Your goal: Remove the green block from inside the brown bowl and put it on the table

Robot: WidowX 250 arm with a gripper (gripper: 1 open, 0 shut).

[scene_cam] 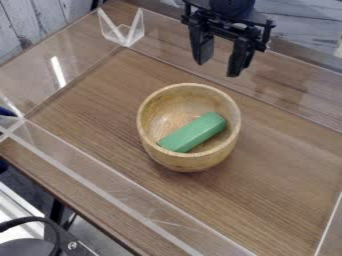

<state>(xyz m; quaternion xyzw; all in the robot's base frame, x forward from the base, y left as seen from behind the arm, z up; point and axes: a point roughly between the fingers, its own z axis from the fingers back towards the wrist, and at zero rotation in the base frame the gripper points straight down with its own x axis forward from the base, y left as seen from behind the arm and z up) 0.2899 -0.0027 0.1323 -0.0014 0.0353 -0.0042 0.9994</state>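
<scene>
A bright-green block lies tilted inside the round light-brown wooden bowl, which stands near the middle of the wood-grain table. My black gripper hangs in the air above and behind the bowl, toward the far right, well clear of the rim. Its fingers point downward with a gap between them, and nothing sits in that gap. The gripper is open and touches neither the block nor the bowl.
Low clear acrylic walls edge the tabletop on all sides. A clear bracket stands at the far left corner. Bare wood surrounds the bowl on the left, front and right.
</scene>
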